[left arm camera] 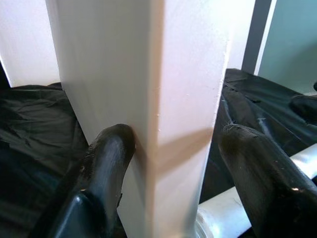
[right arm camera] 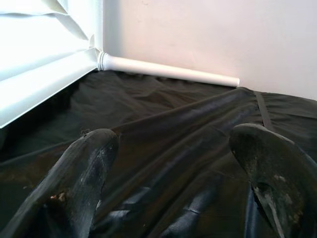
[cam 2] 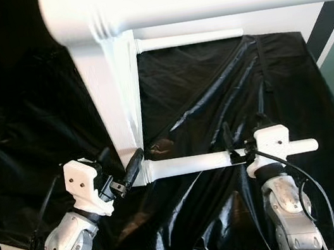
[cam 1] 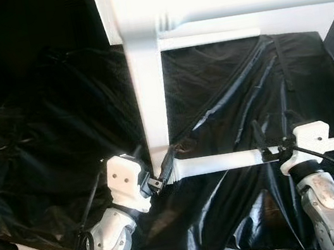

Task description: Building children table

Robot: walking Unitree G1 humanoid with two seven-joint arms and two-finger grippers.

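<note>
From my seat the black plastic sheet (cam 1: 60, 136) covers most of the frame, with the white table frame (cam 1: 148, 89) running from the top edge down to the lower middle. My left gripper (cam 1: 162, 172), lower left of centre, has its fingers (left arm camera: 106, 163) spread around that square leg, one touching it. Right gripper (cam 1: 271, 139), lower right, sits released by the round white leg (cam 1: 218, 162) lying across the sheet.
</note>
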